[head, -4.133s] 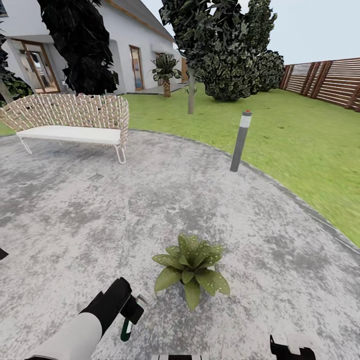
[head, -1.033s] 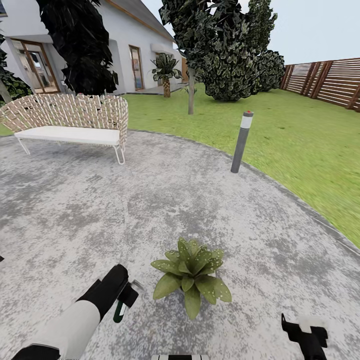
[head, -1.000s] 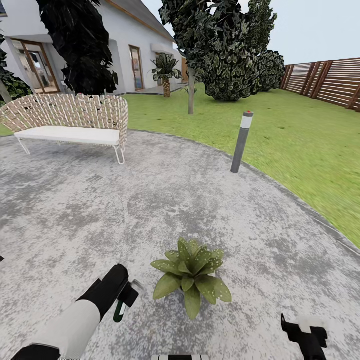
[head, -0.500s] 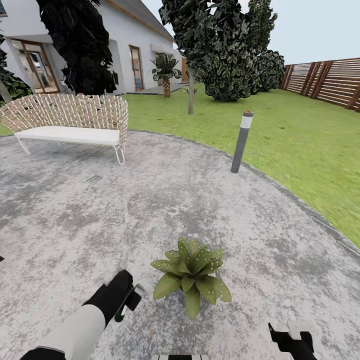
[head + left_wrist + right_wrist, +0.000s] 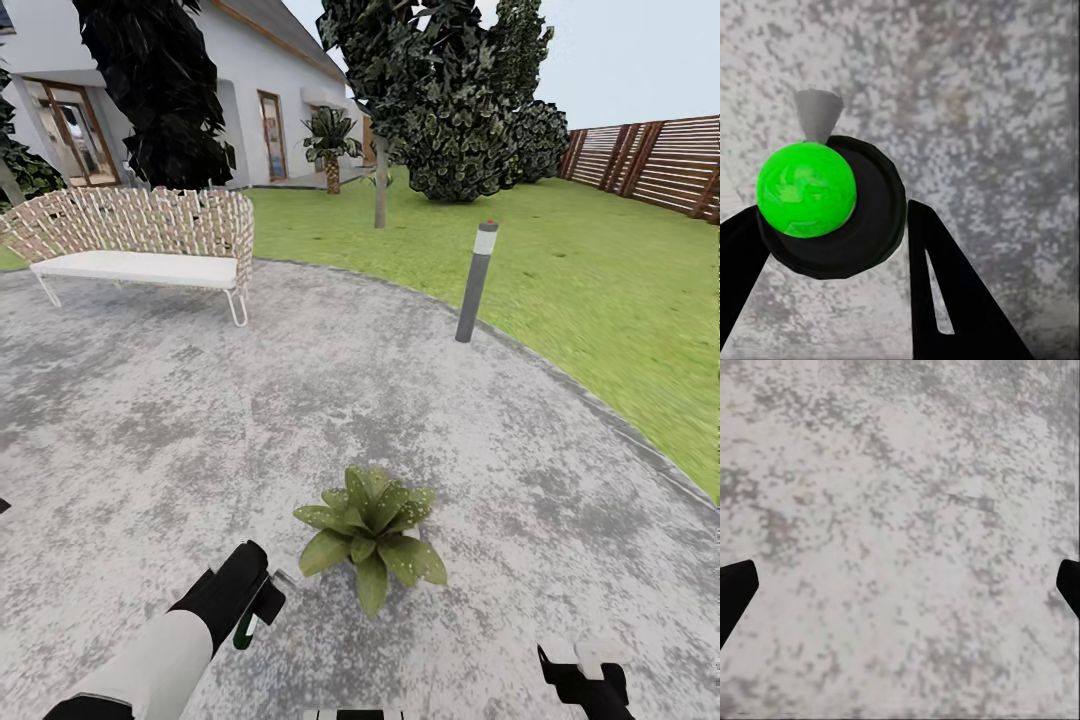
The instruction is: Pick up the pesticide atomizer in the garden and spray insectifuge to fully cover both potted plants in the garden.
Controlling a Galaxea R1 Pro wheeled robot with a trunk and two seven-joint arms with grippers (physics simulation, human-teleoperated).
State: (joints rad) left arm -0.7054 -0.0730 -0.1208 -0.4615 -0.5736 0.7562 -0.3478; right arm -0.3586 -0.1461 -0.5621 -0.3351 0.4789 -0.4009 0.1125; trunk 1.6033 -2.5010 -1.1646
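Already gripping the sprayer (image 5: pixel 262 612), the left claw (image 5: pixel 258 610) hangs low beside a speckled potted plant (image 5: pixel 370 522) on the round stone patio (image 5: pixel 300 400) in the head view. The plant's pot is hidden under its leaves, so what fills it cannot be told. The nozzle sits off to the plant's side; if it is triggered without turning toward the leaves, mist would likely land on bare stone and leave the plant only partly covered. The right claw (image 5: pixel 585 678) waits at the lower edge, its fingers too cropped here to read. A wicker bench (image 5: pixel 140 240), a lamp post (image 5: pixel 474 282) and a wooden fence (image 5: pixel 650 160) stand beyond.

From the left wrist, both dark fingers (image 5: pixel 945 292) clamp the sprayer (image 5: pixel 832 202), its green ball and grey nozzle over stone; a slack grip could let the small bottle twist.

From the right wrist, two fingertips (image 5: pixel 735 592) sit far apart at the frame's edges, spread wide and holding nothing.
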